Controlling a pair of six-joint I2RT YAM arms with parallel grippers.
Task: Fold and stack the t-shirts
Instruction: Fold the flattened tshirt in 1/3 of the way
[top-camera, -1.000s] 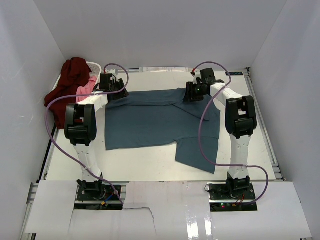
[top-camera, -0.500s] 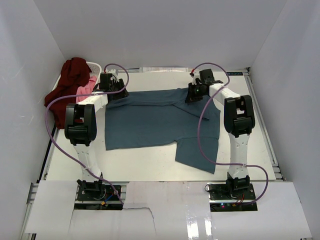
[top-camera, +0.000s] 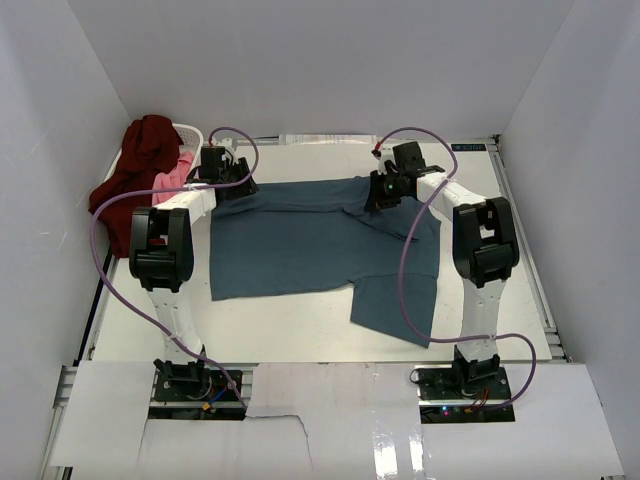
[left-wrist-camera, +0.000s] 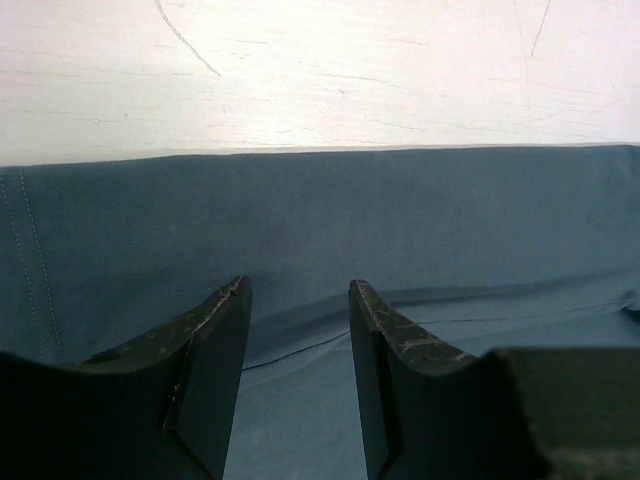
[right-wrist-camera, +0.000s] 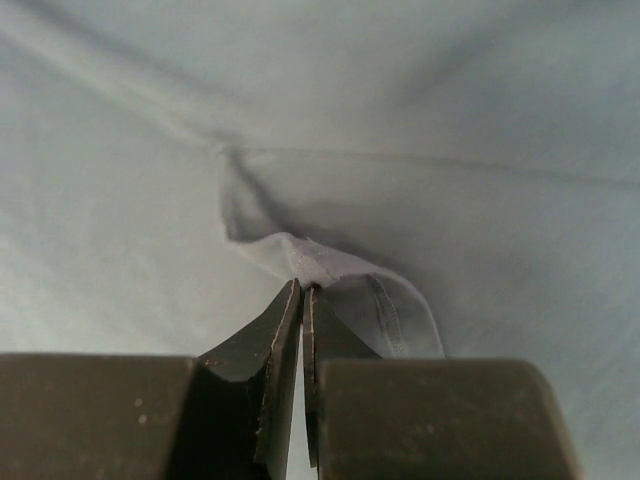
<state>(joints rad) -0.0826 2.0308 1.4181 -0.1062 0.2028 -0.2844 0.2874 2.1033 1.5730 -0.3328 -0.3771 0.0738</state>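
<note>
The dusty teal-blue cloth t-shirt (top-camera: 300, 245) is spread beside the white plastic laundry basket (top-camera: 191, 133). A pinch of it is held by the right tool (right-wrist-camera: 302, 295). The gaping left tool (left-wrist-camera: 298, 300) should be closed on the hem before lifting.

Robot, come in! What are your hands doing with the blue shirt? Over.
Right gripper shut, pinching a fold of the teal t-shirt. Left gripper open, over its far edge. Shirt spread on the table, partly folded. Nothing blocking.
</note>
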